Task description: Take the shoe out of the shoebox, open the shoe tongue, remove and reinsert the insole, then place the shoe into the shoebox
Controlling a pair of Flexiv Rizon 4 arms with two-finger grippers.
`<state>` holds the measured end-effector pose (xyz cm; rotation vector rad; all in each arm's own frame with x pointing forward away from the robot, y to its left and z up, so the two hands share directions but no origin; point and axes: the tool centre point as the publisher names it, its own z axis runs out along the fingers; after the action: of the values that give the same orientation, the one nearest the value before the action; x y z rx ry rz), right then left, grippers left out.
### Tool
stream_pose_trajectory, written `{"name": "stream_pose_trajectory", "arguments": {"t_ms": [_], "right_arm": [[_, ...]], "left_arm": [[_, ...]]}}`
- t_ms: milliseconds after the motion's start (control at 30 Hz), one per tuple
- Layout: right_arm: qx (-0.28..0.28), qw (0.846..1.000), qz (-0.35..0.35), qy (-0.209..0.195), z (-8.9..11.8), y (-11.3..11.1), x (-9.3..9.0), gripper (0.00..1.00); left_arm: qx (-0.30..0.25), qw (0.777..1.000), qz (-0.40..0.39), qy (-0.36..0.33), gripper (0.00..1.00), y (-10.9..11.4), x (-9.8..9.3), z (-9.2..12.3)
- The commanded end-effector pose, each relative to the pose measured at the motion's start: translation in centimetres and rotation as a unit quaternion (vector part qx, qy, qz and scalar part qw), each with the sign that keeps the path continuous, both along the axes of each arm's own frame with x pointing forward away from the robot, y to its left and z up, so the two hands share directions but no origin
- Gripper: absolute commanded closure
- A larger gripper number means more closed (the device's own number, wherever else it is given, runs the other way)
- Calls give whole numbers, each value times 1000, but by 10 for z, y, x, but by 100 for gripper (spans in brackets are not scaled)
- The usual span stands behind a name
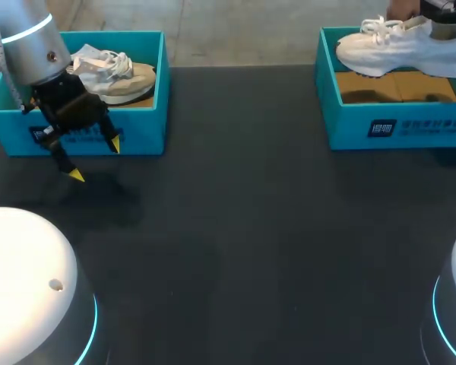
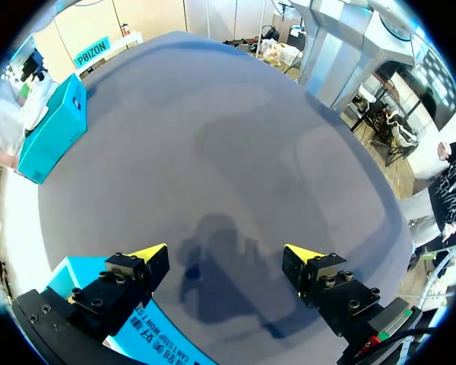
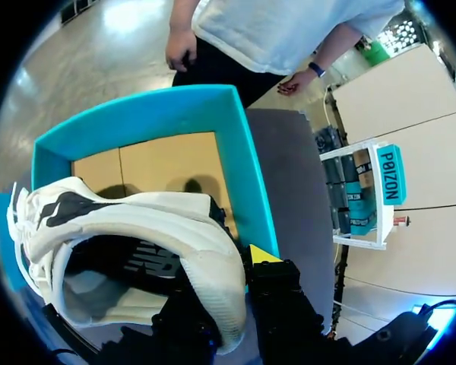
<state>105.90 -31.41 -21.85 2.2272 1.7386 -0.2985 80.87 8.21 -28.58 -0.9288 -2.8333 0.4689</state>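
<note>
Your left gripper (image 1: pixel 96 160) hangs over the counter (image 1: pixel 251 228), fingers apart, just before the left shoebox (image 1: pixel 137 131). Farther off, your right gripper (image 3: pixel 232 285) is clamped on the heel alone of the white shoe (image 3: pixel 137 220), above the right shoebox (image 1: pixel 395 125). From that 1 hold the shoe may pivot, slip, or snag a wall.

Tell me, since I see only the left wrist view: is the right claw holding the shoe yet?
Observer: Yes; the right wrist view shows the right claw gripping the white sneaker by its heel.
Operator: Is it out of the box?
Observer: In the head view it hangs above the right shoebox, whose floor is bare.
Operator: What is in the box by my left claw?
Observer: The left shoebox has a second sneaker lying inside.
</note>
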Motion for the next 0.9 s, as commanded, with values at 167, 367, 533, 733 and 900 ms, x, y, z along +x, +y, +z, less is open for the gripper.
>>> {"name": "stream_pose_trajectory", "arguments": {"t_ms": [167, 367, 533, 733, 900], "right_arm": [[1, 1000, 1, -4, 2, 0, -3, 100], [5, 1000, 5, -1, -6, -1, 2, 100], [26, 1000, 4, 10, -24, -12, 5, 100], [33, 999, 13, 20, -44, -16, 6, 100], [29, 999, 11, 34, -59, -18, 6, 100]], "left_arm": [[0, 1000, 0, -2, 0, 0, -1, 0], [0, 1000, 0, -2, 0, 0, -1, 0], [0, 1000, 0, -2, 0, 0, -1, 0], [0, 1000, 0, -2, 0, 0, -1, 0], [0, 1000, 0, -2, 0, 0, -1, 0]]}}
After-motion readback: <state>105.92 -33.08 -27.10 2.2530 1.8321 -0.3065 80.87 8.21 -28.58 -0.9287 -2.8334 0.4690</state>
